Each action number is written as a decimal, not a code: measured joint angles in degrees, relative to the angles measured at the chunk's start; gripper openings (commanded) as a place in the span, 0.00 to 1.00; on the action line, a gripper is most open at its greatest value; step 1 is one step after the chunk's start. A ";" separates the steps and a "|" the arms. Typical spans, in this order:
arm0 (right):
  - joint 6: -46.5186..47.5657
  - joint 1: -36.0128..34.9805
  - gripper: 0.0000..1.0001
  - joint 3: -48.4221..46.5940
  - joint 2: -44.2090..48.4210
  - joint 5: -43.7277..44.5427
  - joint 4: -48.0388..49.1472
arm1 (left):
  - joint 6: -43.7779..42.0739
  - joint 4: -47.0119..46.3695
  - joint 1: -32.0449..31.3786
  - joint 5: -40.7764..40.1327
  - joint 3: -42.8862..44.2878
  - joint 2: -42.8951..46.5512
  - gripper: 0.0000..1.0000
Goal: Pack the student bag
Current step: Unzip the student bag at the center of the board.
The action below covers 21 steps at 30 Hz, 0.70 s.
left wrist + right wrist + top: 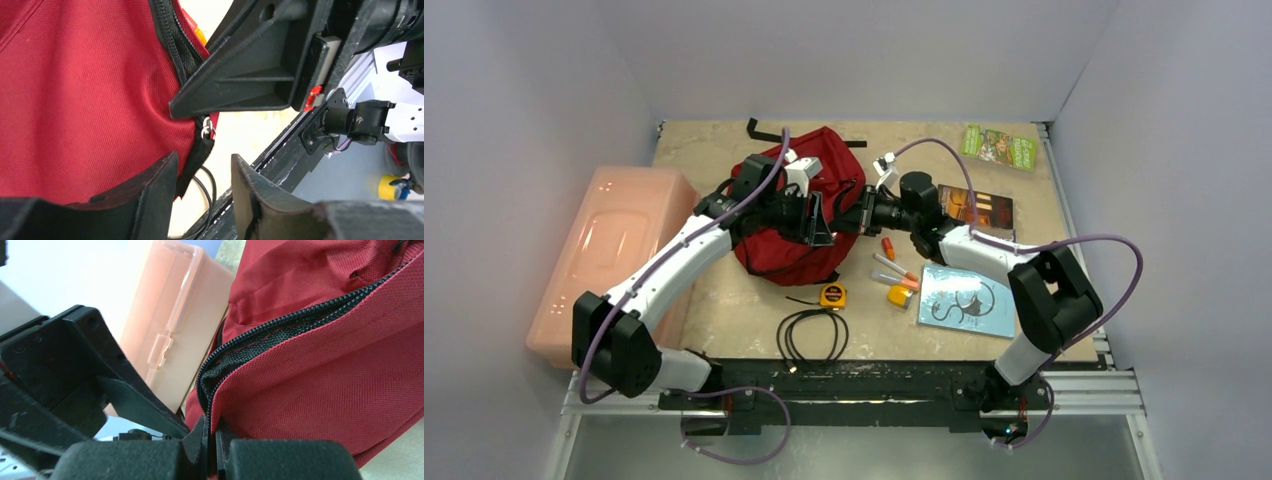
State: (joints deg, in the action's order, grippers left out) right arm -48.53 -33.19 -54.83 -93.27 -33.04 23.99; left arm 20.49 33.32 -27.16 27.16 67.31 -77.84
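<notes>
The student bag [789,215] is a dark red backpack lying left of the middle of the table, toward the back. Its black zipper [280,327] is partly open. My right gripper [212,429] is shut on the red fabric edge beside the zipper, at the bag's right side [854,213]. My left gripper [202,162] is open next to it [817,222], facing the right gripper's fingers [250,75]. A black zipper pull strap [197,152] hangs just beside my left finger, and I cannot tell whether they touch. The bag's inside is hidden.
A pale pink plastic box [614,250] stands at the left edge. Right of the bag lie markers [894,268], a small orange item [901,296], a dark book [976,208], a blue-white booklet [967,300] and a green packet [999,147]. A yellow tape measure [832,296] and a black cable [812,335] lie in front.
</notes>
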 measured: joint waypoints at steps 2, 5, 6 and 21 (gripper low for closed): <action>-0.09 0.11 0.00 0.02 -0.24 -0.81 0.44 | 0.00 -0.46 0.46 1.44 0.00 -1.42 0.31; -0.09 0.26 0.00 0.04 -0.28 -1.60 0.94 | 0.07 -0.81 0.90 2.62 0.00 -2.73 0.25; -0.09 0.28 0.00 0.07 -0.28 -1.81 1.05 | 0.09 -0.87 0.92 2.91 0.00 -2.95 0.23; -1.73 1.95 0.00 0.96 -3.39 -7.87 6.23 | 0.44 -1.11 2.25 5.20 -1.38 -3.04 0.02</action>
State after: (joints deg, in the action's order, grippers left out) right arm -50.26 -31.24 -53.87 -96.66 -40.91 30.22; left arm 20.93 32.21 -24.91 32.36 65.93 -80.88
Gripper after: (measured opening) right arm 0.030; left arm 0.086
